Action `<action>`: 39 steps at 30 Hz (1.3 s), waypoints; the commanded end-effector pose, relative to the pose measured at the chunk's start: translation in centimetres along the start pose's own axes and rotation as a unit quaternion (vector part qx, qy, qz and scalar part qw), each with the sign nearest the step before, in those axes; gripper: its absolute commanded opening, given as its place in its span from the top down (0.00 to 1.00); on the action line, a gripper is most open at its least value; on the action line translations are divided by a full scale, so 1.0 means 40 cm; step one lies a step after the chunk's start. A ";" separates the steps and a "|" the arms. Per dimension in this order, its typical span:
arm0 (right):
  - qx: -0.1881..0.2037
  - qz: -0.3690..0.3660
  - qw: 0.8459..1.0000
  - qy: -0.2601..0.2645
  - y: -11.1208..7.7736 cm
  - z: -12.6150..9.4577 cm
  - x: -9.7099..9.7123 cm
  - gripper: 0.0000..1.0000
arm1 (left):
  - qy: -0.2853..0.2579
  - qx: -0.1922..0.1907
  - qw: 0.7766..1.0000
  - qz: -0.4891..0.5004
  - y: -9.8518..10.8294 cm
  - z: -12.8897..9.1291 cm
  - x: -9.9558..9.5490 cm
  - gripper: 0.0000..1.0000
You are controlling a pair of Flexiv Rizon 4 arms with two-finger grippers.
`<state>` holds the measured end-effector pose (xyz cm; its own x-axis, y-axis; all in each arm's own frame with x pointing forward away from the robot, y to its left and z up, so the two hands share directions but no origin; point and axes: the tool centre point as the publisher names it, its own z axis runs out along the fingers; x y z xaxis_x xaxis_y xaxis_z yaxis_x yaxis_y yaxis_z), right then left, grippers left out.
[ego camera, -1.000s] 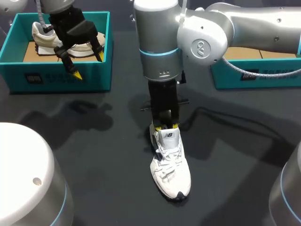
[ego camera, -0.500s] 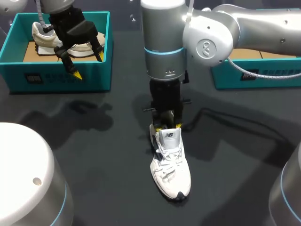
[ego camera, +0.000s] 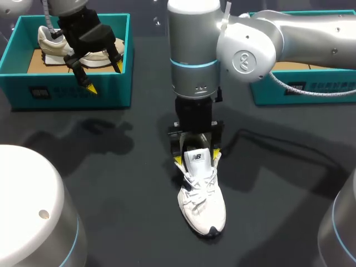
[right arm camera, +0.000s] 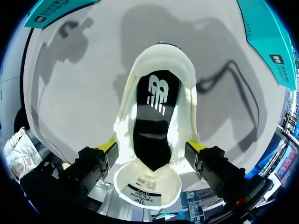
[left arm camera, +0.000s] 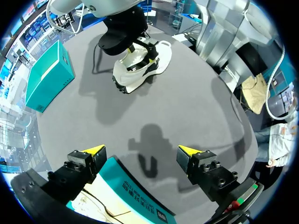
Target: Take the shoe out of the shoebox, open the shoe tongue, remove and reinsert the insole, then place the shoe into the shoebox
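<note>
White shoe (ego camera: 201, 203) rests near the middle of the dark tabletop (ego camera: 111, 183), toe toward the near edge, outside both boxes. My right claw (ego camera: 197, 159) stands over its throat with fingers spread wide, one yellow tip on each side of the upright tongue (right arm camera: 147, 184). It grips nothing, though I cannot tell whether the tips brush the shoe's sides. I judge that this spread stance serves access. With the tongue raised toward the toe, the black insole (right arm camera: 152, 135) lies exposed from heel to midfoot, seated flat inside the shoe. Tongue-opening thus appears done; insole removal is not yet done.

My left claw (ego camera: 104, 77) hangs over the left shoebox (ego camera: 72, 92) at the far left corner, fingers open and empty, well apart from the white shoe. I read this as parking out of the way of the right arm's work, yet placed to act on that box if needed. Inside that box a cream shoe (ego camera: 49, 43) lies on brown card lining. The right shoebox (ego camera: 300, 92) sits along the far edge toward the right corner, partly hidden by my right arm. Its contents cannot be made out.

Count: shoes, two; shoeboxes, two, both teal; claws, two, both open; insole seen, one; tongue raised, one.
</note>
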<state>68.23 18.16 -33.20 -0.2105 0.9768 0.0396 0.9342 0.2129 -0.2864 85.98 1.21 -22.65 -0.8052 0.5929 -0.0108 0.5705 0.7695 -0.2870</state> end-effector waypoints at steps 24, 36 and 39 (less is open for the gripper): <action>-0.014 0.043 0.999 -0.007 -0.054 -0.006 0.002 0.00 | 0.001 -0.001 1.000 0.000 0.000 -0.001 -0.001 0.00; -0.013 0.069 0.997 -0.006 -0.118 -0.012 0.017 0.00 | 0.001 -0.001 1.000 0.000 0.000 -0.001 -0.001 0.00; -0.013 0.073 0.997 -0.006 -0.140 -0.012 0.022 0.00 | 0.001 -0.001 1.000 0.000 0.000 -0.001 -0.001 0.00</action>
<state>63.63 18.00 -31.32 -0.0769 0.9969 -0.0148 0.9587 0.0699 -0.2756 85.98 1.21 -22.65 -0.8052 0.5929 -0.0108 0.5705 0.7695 -0.2871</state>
